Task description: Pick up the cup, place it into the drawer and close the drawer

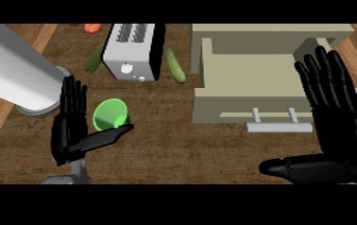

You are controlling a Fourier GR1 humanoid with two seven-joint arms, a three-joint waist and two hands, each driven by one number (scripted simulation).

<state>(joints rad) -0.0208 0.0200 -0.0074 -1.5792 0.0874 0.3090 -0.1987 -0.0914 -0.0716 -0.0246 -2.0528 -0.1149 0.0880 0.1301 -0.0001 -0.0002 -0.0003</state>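
Note:
A green cup stands on its base on the wooden counter, its mouth facing the view. My left hand stands just left of it with fingers straight up and the thumb stretched out under the cup's lower edge; it holds nothing. The beige drawer is pulled open at the right, its inside bare, with a grey bar handle on its front. My right hand is open at the right edge, fingers up over the drawer's right side, thumb pointing left below the handle.
A white and black toaster stands at the back, with a cucumber on its right and another green vegetable on its left. A large grey cylinder leans in at the left. An orange item lies at the far edge.

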